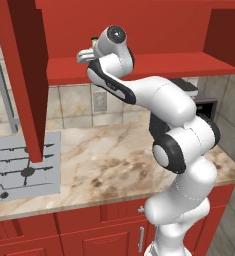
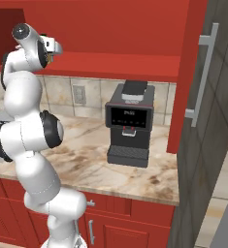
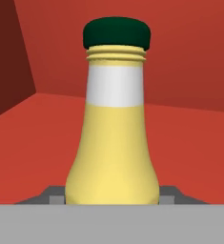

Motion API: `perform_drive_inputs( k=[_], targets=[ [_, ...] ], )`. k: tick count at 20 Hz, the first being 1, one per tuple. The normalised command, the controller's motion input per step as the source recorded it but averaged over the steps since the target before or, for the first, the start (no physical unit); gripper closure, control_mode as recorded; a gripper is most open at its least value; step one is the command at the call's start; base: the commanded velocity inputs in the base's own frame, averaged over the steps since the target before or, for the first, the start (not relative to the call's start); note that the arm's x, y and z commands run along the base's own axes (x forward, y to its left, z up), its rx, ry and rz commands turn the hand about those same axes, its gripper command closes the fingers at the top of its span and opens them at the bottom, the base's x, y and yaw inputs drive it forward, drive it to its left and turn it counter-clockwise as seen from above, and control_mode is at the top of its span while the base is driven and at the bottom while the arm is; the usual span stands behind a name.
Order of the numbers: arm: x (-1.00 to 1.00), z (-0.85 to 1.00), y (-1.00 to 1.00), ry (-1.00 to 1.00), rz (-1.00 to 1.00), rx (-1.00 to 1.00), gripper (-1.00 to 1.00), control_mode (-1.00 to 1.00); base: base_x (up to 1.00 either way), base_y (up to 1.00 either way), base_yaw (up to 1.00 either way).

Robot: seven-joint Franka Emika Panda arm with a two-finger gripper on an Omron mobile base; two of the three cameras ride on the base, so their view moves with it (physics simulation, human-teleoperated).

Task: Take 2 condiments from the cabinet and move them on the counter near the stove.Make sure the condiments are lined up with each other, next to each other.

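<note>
A yellow bottle (image 3: 113, 143) with a dark green cap stands upright on the red shelf of the cabinet (image 1: 164, 65). My gripper (image 3: 112, 196) is at the bottle's base, and its dark fingertips (image 3: 54, 196) press against both sides, shut on it. In the left base view the arm reaches up into the cabinet, where the gripper (image 1: 82, 56) sits well below the green cap of the bottle (image 1: 94, 39). The gripper (image 2: 56, 47) also shows at the shelf's edge in the right base view. Below lie the marbled counter (image 1: 114, 160) and the stove (image 1: 19, 165) at the left.
The cabinet's open left door (image 1: 26, 75) hangs over the stove's edge. Its right door (image 2: 188, 72) with a silver bar handle stands open too. A black coffee machine (image 2: 128, 126) stands on the counter at the right. A wall socket (image 1: 99, 101) is on the tiles.
</note>
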Motion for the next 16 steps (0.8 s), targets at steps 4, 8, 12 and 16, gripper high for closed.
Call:
perform_drive_inputs(
  k=[4,8,12,16],
  targets=[
    [0.0,0.0,0.0,0.0,0.0,0.0,1.0,-1.0,0.0,0.0,0.0],
    [-0.02,0.0,0.0,0.0,0.0,0.0,1.0,-1.0,0.0,0.0,0.0],
    [-0.44,0.0,0.0,-0.08,0.0,0.0,1.0,-1.0,0.0,0.0,0.0],
    [-0.88,0.0,-0.05,-0.18,0.01,0.0,1.0,-1.0,0.0,0.0,0.0]
  ],
)
